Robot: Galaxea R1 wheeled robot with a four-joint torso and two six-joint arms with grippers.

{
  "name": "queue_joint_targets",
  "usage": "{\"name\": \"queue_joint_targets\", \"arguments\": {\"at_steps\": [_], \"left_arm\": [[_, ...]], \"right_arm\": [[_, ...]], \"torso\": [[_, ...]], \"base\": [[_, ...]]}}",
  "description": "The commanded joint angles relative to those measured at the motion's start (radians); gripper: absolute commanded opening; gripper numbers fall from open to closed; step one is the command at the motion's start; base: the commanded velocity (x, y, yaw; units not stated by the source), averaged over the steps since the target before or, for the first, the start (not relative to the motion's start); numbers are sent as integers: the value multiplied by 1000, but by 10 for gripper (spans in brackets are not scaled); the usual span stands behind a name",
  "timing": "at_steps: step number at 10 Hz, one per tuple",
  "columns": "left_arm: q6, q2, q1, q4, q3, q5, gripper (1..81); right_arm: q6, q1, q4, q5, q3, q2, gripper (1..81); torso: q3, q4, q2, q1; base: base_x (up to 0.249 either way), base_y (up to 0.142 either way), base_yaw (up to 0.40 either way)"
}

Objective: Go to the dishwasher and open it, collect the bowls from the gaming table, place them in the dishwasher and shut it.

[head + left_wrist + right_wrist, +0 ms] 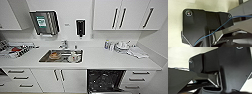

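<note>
- The dishwasher [105,80] sits under the counter at about 5 o'clock in the head view, and it's open: you look into a dark cavity with what seems to be a rack, though the details are too murky to call.
- White drawers [137,79] with dark bar handles are just beside it at 3 o'clock, and white cabinet doors [65,79] at 9 o'clock.
- Above runs a smooth white countertop [100,60], long and flat, going wall to wall.
- A rectangular stainless sink [61,56] is sunk into it around 10 o'clock from the dishwasher, with something orange-brown and round plus some white crockery inside. The tap [64,44] is right behind it.
- Stacked white dishes [121,46] and a folded cloth [137,52] sit on the counter towards 1 o'clock.
- On the wall there's a metal paper towel dispenser [45,23] and a small black dispenser [80,27]; glossy white upper cabinets [125,14] with long dark handles.
- Both wrist views are dark robot hardware against a pale surface, so I can't tell whether either gripper is spread or closed.
</note>
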Motion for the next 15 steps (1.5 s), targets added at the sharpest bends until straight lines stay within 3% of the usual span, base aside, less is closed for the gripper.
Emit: {"name": "queue_joint_targets", "arguments": {"at_steps": [1,7,8,12,15], "left_arm": [[6,-12,-24,14,11,56,811],[6,-12,-23,15,11,54,811],[6,-12,-23,15,11,56,811],[6,-11,-23,15,11,54,811],[6,-9,-24,15,11,54,811]], "right_arm": [[-2,30,-13,-57,8,-4,811],[-2,30,-15,-59,8,-3,811],[-2,30,-15,-59,8,-3,811],[-2,33,-15,-59,8,-3,811],[-2,35,-15,-59,8,-3,811]], "torso": [[41,0,93,-60],[186,0,299,-194],[138,0,333,-216],[158,0,436,-249],[158,0,413,-233]], "base": [[0,0,0],[0,0,0],[0,0,0],[0,0,0],[0,0,0]]}}
